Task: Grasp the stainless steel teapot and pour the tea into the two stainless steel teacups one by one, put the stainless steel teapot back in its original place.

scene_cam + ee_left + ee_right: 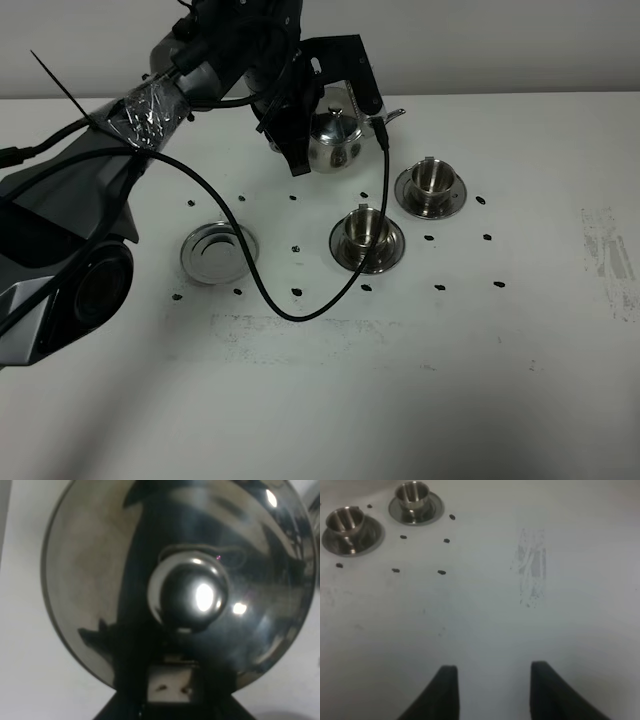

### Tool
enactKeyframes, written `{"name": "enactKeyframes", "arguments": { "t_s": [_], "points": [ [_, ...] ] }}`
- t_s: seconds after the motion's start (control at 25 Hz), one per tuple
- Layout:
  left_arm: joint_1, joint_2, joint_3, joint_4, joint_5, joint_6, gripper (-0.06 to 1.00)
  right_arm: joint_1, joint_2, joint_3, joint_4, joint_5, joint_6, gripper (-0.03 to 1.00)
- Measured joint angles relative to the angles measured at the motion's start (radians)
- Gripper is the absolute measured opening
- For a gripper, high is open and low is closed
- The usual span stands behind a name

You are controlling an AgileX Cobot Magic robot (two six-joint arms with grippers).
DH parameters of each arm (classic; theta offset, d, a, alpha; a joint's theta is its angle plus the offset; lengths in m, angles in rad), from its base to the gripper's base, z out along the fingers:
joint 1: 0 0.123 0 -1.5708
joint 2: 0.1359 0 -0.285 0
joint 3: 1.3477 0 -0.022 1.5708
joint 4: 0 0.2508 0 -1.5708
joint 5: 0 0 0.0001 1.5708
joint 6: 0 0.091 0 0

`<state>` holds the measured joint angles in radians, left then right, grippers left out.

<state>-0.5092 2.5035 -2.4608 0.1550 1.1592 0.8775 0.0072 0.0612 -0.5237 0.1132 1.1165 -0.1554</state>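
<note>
The stainless steel teapot hangs upright over the back of the table, its spout pointing right, behind the two stainless steel teacups on their saucers. My left gripper is shut on the teapot's handle side. In the left wrist view the teapot's domed lid and knob fill the frame, with the left gripper at the handle. The round steel tray, the original place, lies empty at the left. My right gripper hovers open over bare table, with both teacups far from it.
A black cable loops from the left arm across the table between the tray and the nearer cup. Small black marks dot the white tabletop. A scuffed patch lies at the right. The left arm's bulky base fills the left side.
</note>
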Motion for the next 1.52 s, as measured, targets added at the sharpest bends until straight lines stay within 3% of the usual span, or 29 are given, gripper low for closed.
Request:
{"name": "enactKeyframes", "arguments": {
  "t_s": [0.28,0.68,1.0,1.52],
  "points": [
    [-0.012,0.013,0.0,0.02,-0.105,0.118,0.18,0.0,0.0,0.0,0.0,0.0,0.0,0.33],
    [-0.038,0.017,0.0,0.026,-0.136,0.292,0.18,0.0,0.0,0.0,0.0,0.0,0.0,0.33],
    [-0.052,0.017,0.0,0.125,-0.182,0.325,0.18,0.0,0.0,0.0,0.0,0.0,0.0,0.33],
    [-0.078,0.045,0.0,0.204,-0.198,0.381,0.18,0.0,0.0,0.0,0.0,0.0,0.0,0.33]
  ]
}}
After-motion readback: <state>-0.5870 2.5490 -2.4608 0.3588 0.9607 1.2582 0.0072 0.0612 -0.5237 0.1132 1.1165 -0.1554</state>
